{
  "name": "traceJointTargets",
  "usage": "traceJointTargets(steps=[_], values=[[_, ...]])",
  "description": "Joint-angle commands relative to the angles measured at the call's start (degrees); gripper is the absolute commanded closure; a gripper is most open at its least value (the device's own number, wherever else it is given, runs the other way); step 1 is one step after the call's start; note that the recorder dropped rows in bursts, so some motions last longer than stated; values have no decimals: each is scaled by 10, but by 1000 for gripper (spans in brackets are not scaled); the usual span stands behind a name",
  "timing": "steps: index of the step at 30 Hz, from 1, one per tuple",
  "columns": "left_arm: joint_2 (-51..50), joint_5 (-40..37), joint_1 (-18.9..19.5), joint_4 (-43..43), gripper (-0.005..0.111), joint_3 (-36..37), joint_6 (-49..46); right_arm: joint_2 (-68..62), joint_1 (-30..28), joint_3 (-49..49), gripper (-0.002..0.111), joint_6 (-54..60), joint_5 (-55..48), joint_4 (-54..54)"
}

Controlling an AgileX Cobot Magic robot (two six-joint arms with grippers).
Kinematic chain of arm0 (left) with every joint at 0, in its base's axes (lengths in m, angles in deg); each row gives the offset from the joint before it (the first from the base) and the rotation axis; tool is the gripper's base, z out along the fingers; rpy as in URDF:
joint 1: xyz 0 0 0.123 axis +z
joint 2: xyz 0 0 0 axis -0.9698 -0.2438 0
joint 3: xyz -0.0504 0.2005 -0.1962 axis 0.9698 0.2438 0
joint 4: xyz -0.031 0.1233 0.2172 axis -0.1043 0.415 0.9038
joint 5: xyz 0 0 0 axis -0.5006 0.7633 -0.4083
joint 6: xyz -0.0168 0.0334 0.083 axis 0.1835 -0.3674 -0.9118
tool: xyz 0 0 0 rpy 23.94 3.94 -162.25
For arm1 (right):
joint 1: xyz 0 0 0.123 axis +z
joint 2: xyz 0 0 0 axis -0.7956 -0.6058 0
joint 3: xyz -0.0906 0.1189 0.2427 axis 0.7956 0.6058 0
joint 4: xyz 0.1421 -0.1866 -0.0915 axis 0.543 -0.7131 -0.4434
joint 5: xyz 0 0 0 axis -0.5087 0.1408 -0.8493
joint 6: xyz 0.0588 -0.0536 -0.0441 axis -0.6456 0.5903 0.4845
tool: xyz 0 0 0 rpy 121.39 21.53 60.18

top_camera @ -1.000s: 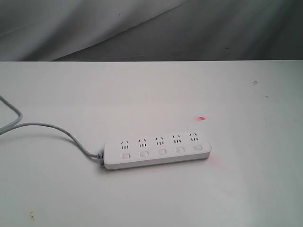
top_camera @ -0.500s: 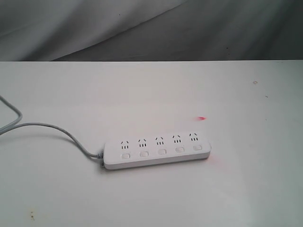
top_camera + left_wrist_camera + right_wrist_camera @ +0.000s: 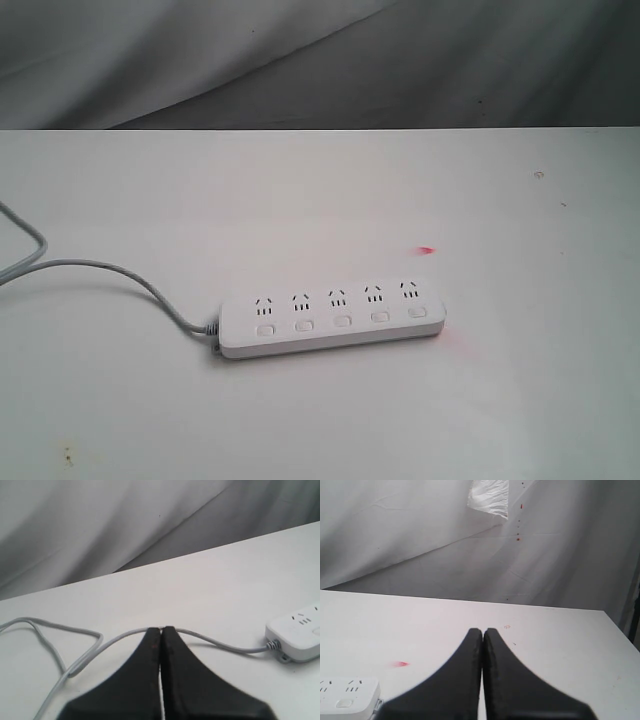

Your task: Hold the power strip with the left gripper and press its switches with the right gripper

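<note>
On the near middle of the white table (image 3: 300, 190) we see the power strip (image 3: 330, 322) lying flat. Its five switches (image 3: 342, 321) sit in a row below the sockets, and its grey cable (image 3: 120, 272) curls off left. Creased grey cloth (image 3: 300, 60) hangs behind, and a small red mark (image 3: 427, 250) lies near the strip's right end. The strip is smooth white plastic with rounded ends (the tabletop looks matte). The left gripper (image 3: 161, 629) has its tapered black fingers pressed together, empty, by the cable. The right gripper (image 3: 483, 630) is likewise closed and empty, apart from the strip.
</note>
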Motion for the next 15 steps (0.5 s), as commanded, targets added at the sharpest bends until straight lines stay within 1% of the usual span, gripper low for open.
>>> traceJointTargets(steps=[1, 15], values=[[5, 10, 1, -2, 106, 15, 7, 2, -4, 3, 108, -1, 4, -5], [5, 13, 1, -2, 106, 15, 7, 2, -4, 3, 108, -1, 4, -5]])
